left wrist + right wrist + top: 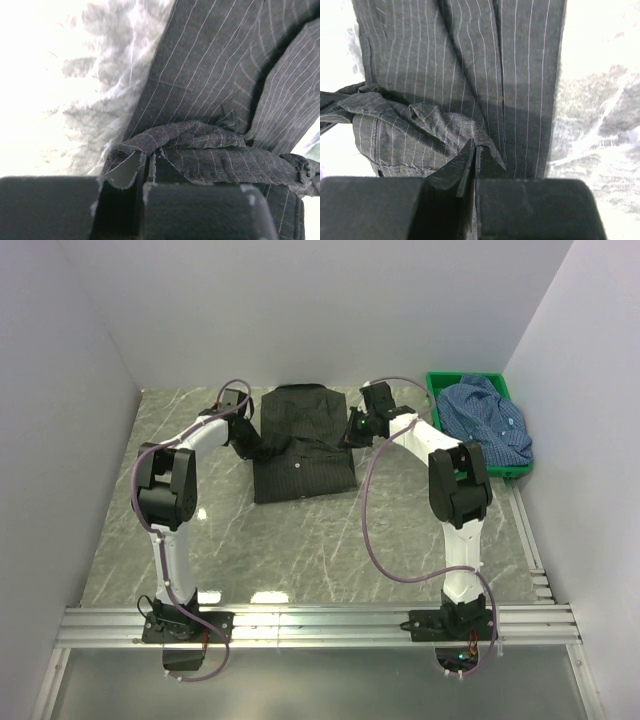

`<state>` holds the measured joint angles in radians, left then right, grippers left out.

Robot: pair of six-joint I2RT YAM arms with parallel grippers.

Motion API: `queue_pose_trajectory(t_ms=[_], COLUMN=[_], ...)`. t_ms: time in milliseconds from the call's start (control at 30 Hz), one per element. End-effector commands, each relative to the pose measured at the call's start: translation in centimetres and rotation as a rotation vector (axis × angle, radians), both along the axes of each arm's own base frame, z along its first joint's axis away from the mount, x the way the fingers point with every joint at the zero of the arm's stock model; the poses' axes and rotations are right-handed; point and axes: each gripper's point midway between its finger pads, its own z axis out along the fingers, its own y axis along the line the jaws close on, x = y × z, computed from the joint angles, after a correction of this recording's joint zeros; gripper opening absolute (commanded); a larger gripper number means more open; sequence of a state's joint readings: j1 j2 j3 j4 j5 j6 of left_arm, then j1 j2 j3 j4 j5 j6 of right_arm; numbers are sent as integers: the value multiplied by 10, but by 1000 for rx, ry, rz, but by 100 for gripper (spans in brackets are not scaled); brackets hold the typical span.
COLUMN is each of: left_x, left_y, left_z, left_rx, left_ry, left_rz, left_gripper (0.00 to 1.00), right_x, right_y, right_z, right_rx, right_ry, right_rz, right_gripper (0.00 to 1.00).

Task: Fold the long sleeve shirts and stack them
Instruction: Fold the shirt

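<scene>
Left gripper (148, 167): jaws clenched, with a bunched fold of pinstriped cloth pinched between the tips. The fold belongs to the black shirt (215, 75). In the left wrist view the gathered edge runs rightward from the tips across the flat body of the garment. From above, this gripper (247, 430) sits at the shirt's left side, over dark cloth that spills out past the folded body.

Right gripper (475, 152): jaws likewise clamped together, with a crumpled edge of the same black shirt (470, 60) caught between them. Creased material bunches to the left of the tips, and flat striped panels lie beyond. From above, it (357, 427) is at the shirt's right edge, about level with the left one.

Black shirt (303, 445): lies on the marble table (300, 540), centre-rear, collar toward the back wall. It is folded to a rough rectangle between the two arms.

Blue shirt (487, 418): crumpled in the green crate (433, 390) at the table's rear right corner, well apart from the black one.
</scene>
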<state>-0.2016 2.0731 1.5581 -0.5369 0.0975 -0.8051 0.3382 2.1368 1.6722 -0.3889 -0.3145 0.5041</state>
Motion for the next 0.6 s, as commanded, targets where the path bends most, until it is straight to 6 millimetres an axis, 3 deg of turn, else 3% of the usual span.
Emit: queue_pose_trajectory(t_ms=[0,133,267,400,567], left_x=[24,32,40,47,45], left_y=[10,12,13,3,-16], left_z=[8,1,10,27,29], left_rx=[54,74,81,79,93], left_ry=[-89,-93,-147,-207,-220], left_rz=[22,17,12,-26,-84], left_gripper=[3,4,6,7,9], right_x=[24,32,34,33,33], right_y=[-2,-8,-13,-20,-34], right_z=[13,6,2,6,12], right_rx=[-4,-22,-44,-56,-70], right_ry=[-92,-97,-103,-107,-140], right_rz=[-33,-68,-89,-114,-164], right_gripper=[2,4,5,4,4])
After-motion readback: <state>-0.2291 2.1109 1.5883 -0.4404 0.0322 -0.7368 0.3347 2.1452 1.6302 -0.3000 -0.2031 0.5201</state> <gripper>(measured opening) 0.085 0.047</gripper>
